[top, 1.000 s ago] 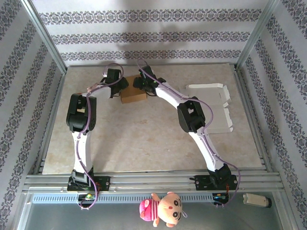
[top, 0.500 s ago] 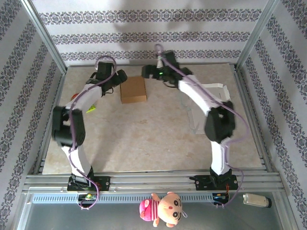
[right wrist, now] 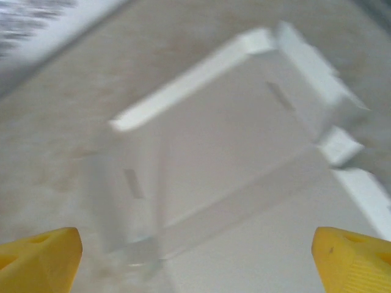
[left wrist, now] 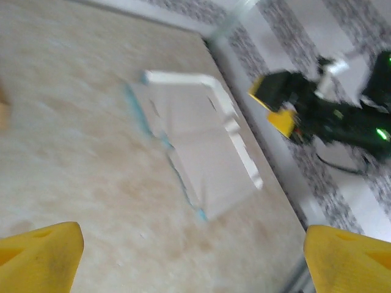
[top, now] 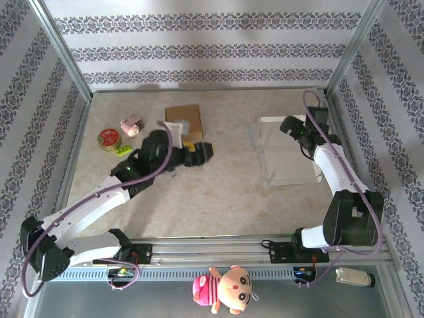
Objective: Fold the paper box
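- Cardboard-brown paper box (top: 184, 122): where, from above?
- Far middle of the table (top: 218, 199). Left arm reaches high across, left claw (top: 201, 152) near it. Right arm bends along the right edge, right claw (top: 291, 126) over a white flat sheet (top: 288, 159).
- Left wrist?
- Yellow fingertips (left wrist: 36, 256) spread, empty.
- Right wrist?
- Spread too, above the sheet.

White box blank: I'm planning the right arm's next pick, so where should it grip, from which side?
Probably an upturned flap on the right edge of the white box blank, from the right side, pinched from above by the open right gripper; the middle lies flat on the table, ungrippable.
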Controlling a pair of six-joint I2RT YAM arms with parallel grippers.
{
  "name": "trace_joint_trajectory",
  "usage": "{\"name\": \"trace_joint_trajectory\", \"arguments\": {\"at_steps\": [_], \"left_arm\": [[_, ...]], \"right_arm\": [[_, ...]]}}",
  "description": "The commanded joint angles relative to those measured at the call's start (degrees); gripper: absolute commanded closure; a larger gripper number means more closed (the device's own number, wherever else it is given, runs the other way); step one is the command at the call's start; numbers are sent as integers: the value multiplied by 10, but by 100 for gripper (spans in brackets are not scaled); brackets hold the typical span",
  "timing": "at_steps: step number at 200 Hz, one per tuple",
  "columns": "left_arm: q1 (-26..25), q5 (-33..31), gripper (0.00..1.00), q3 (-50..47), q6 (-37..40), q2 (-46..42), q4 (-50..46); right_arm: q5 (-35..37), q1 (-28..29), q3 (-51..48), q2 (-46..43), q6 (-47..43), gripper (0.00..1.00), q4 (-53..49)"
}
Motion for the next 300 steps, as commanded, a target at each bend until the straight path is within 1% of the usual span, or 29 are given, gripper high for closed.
{"name": "trace_joint_trajectory", "arguments": {"at_steps": [1, 8, 20, 31, 38, 47, 77, 90, 101, 114, 132, 143, 149, 153, 154, 155, 165, 175, 194, 214, 229, 245, 253, 278, 300], "left_arm": [[-77, -29, 7, -18, 4, 19, 38], [-99, -22, 6, -20, 4, 34, 42], [-129, -2, 6, -22, 3, 56, 49], [-148, 13, 5, -24, 1, 74, 52], [-158, 19, 4, -24, 0, 83, 51], [-168, 24, 4, -25, -1, 90, 51], [-177, 21, 3, -46, 0, 66, 63], [-178, 12, 2, -64, 1, 42, 66], [-177, 0, 2, -82, 2, 18, 62], [-177, -17, 2, -101, 2, -11, 48], [-177, -38, 1, -123, -2, -52, 34], [-177, -57, 1, -133, -5, -77, 25], [-177, -68, 1, -137, -5, -90, 20], [-177, -75, 1, -139, -5, -99, 16], [-177, -77, 1, -140, -5, -100, 15], [-177, -80, 1, -141, -5, -102, 14], [-177, -98, 1, -144, -4, -123, 4], [-177, -116, 1, -147, -2, -142, -10], [-175, -170, 1, -151, -9, -177, -46], [-165, -258, 2, -146, -56, -206, -124], [-152, -296, 3, -141, -88, -228, -175], [-137, -321, 3, -146, -104, -252, -196], [-126, -326, 2, -145, -112, -260, -209], [-90, -322, 2, -126, -126, -269, -255], [-56, -295, 2, -114, -130, -263, -288]], "right_arm": [[83, -14, 4, 31, -47, 2, 1], [93, -22, 20, 57, -58, 2, -11], [83, -41, 59, 105, -70, 2, -32], [78, -58, 101, 153, -86, 2, -55], [62, -69, 135, 182, -108, 2, -76], [50, -80, 161, 211, -129, 2, -71], [-12, -114, 272, 317, -157, 2, -95], [-19, -120, 318, 362, -182, 2, -107], [-8, -125, 367, 411, -201, 2, -149], [-17, -128, 446, 473, -227, 2, -217], [-38, -130, 530, 531, -244, 9, -306], [-56, -131, 549, 546, -243, 19, -331], [-67, -130, 546, 544, -239, 25, -329], [-71, -129, 540, 541, -237, 32, -325], [-73, -129, 537, 539, -235, 35, -323], [-73, -129, 537, 539, -235, 35, -323], [-80, -126, 521, 523, -231, 49, -307], [-87, -119, 502, 505, -234, 61, -291], [-95, -97, 484, 466, -241, 78, -281], [-105, -58, 431, 399, -243, 94, -239], [-119, -18, 367, 326, -236, 100, -179], [-137, 23, 279, 256, -212, 100, -104], [-143, 44, 241, 229, -204, 100, -69], [-166, 100, 138, 178, -170, 100, -6], [-170, 133, 36, 121, -127, 100, 67]]}}
